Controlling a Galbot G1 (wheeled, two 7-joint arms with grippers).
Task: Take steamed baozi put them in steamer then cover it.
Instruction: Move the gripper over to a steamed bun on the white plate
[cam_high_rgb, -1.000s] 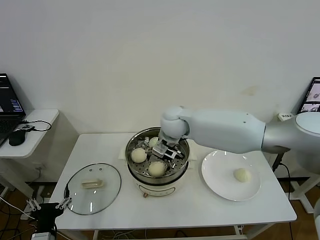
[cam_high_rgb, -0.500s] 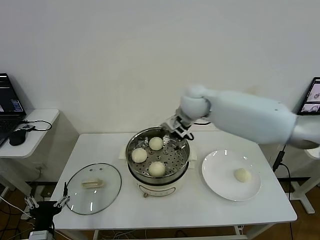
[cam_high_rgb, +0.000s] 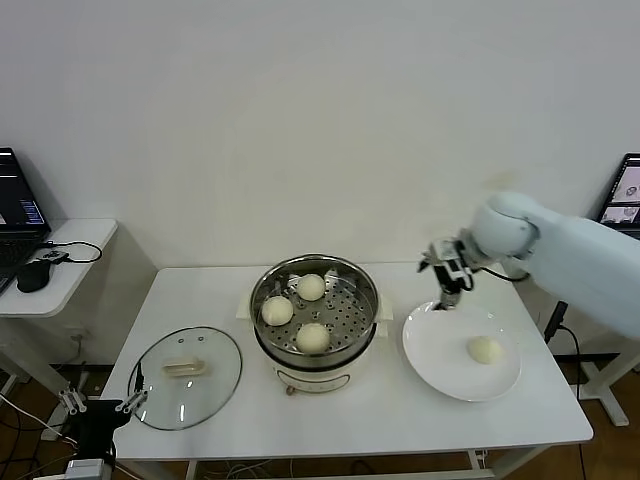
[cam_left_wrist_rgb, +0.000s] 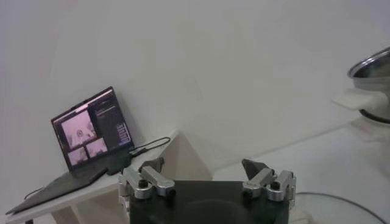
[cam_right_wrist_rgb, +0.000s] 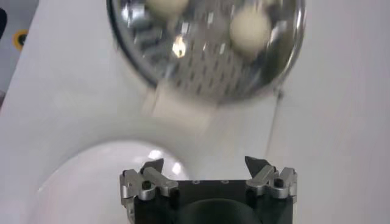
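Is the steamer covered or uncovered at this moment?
Uncovered. The steamer stands open with three baozi visible on its perforated tray, while the glass cover lies flat on the table to its left.

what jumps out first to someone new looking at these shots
The steamer sits mid-table, uncovered, with three baozi on its perforated tray. The right gripper hangs with open, empty jaws over the white plate's far rim, and the last baozi lies on that plate. The cover lies flat on the table's left side, with the left gripper parked in the air beside it.
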